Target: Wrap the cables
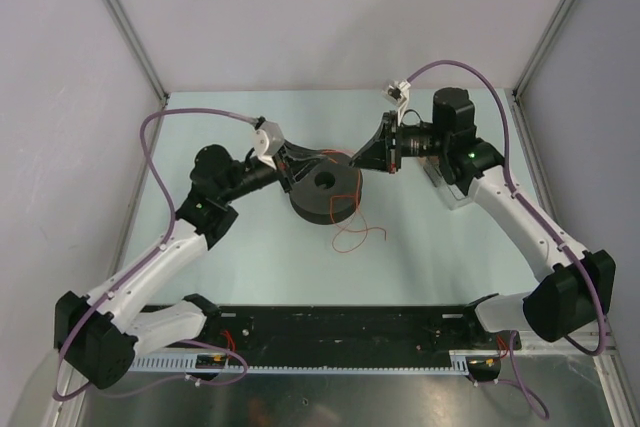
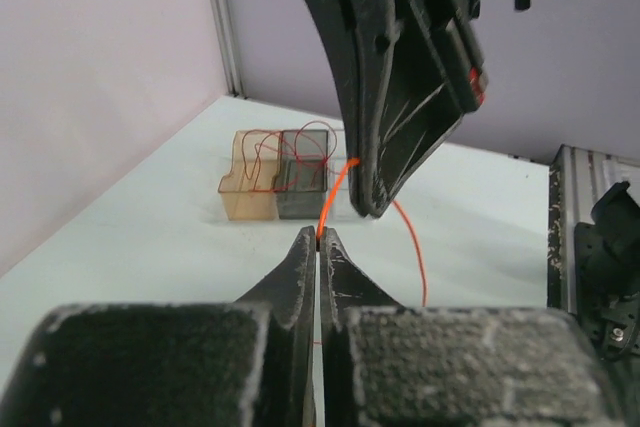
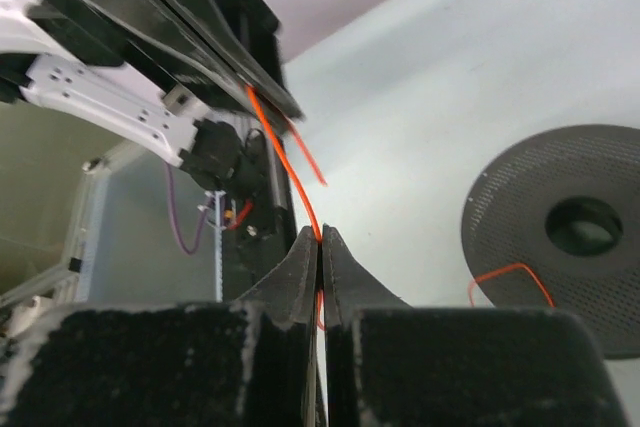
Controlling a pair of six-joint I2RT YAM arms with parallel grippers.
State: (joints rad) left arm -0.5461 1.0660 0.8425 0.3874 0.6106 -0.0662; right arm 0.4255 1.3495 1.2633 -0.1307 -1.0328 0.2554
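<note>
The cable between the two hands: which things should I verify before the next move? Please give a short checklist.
1. Left hand shut on the cable: ok.
2. Right hand shut on the cable: ok.
3. Cable unbroken between the two hands: ok.
4. Slack loops lie free beside the spool: ok.
5. Turns already wound around the spool: cannot tell.

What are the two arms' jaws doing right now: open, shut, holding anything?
The left gripper: jaws shut, pinching the thin red-orange wire.
The right gripper: jaws shut, pinching that wire too.
</note>
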